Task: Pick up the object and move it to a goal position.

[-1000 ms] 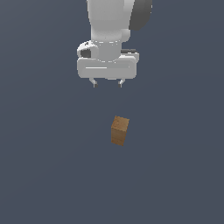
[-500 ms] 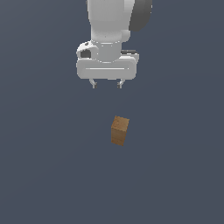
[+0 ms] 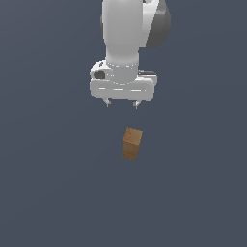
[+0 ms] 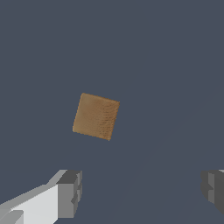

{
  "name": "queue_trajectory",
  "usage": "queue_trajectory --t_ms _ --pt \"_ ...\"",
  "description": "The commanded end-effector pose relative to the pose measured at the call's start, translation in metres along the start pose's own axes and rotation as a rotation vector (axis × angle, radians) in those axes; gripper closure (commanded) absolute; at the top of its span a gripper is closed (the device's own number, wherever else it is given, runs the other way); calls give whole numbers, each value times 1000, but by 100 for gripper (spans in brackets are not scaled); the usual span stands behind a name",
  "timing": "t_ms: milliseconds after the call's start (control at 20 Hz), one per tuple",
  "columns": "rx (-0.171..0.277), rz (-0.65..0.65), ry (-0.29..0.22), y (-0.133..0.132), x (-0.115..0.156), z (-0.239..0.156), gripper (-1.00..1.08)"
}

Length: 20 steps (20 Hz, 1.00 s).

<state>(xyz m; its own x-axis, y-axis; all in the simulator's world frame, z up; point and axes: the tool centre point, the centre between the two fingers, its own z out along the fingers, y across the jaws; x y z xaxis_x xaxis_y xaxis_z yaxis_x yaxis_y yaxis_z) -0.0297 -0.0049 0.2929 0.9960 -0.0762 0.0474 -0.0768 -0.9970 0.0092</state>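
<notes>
The object, a small brown wood-textured block [image 3: 131, 144], stands upright on the dark grey floor, taller than wide. In the wrist view I see its square top [image 4: 96, 116], turned slightly askew. My white gripper [image 3: 122, 103] hangs open and empty above the block, a little to the exterior view's left of it and well clear of it. Its two short dark fingertips [image 3: 108, 102] point down. In the wrist view the two fingers [image 4: 70, 193] stand wide apart, and the block lies beyond their tips, mostly in line with the gap between them, toward the left finger.
A flat dark grey floor [image 3: 53, 193] fills both views. No other objects, containers or edges show.
The gripper has drifted slightly toward the exterior view's right and a touch lower. It stays open. The block has not moved.
</notes>
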Motion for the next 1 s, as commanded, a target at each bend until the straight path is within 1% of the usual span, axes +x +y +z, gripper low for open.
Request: queue_trajectory --t_ms 0,250,500,750,950 --pt "1 37 -8 -7 8 15 -92" --pt "3 126 -25 -24 24 50 -92" --pt "4 193 -38 -37 33 78 -92" --pt "3 233 -46 -45 39 96 -92" --pt "3 246 -48 -47 40 101 -92"
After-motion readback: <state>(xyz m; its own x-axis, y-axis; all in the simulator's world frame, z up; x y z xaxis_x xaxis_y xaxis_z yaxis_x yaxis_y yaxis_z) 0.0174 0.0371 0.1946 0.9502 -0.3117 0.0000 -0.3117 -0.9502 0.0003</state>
